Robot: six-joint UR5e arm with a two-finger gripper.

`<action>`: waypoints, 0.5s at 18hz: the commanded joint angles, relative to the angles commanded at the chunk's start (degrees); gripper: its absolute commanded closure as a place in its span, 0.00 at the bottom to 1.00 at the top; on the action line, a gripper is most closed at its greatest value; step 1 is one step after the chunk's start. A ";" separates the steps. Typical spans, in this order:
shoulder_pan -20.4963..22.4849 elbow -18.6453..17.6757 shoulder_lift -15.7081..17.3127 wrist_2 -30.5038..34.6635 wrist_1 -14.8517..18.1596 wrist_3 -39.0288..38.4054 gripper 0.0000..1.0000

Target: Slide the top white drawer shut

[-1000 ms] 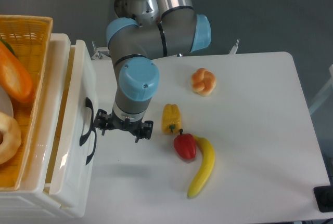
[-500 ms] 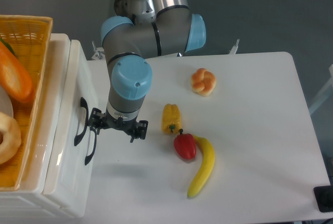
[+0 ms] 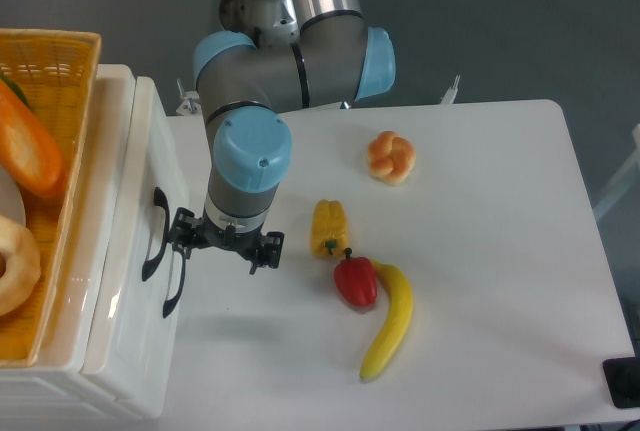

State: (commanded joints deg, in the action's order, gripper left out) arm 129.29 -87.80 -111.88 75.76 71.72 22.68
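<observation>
we see the top white drawer (image 3: pixel 135 241) pushed in against its cabinet (image 3: pixel 60 391) at the table's left edge. the gripper (image 3: pixel 224 243) hovers just beside its black handle (image 3: pixel 153 236), fingers apart, holding nothing. a yellow pepper (image 3: pixel 329 228) lies nearby.

Tool (image 3: pixel 225 247) beside top white drawer (image 3: pixel 135 251)

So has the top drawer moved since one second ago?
Yes. The top drawer slid left into its cabinet, away from the yellow pepper; its gap has closed.
</observation>
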 joint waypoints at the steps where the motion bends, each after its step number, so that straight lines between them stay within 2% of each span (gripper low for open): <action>1: 0.00 0.00 0.00 0.00 0.00 0.00 0.00; 6: 0.26 0.09 0.00 0.17 -0.09 0.44 0.00; 9: 2.36 0.79 -0.35 0.52 -0.26 0.61 0.00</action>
State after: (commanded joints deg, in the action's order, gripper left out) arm 131.65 -87.01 -112.24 76.29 71.46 23.29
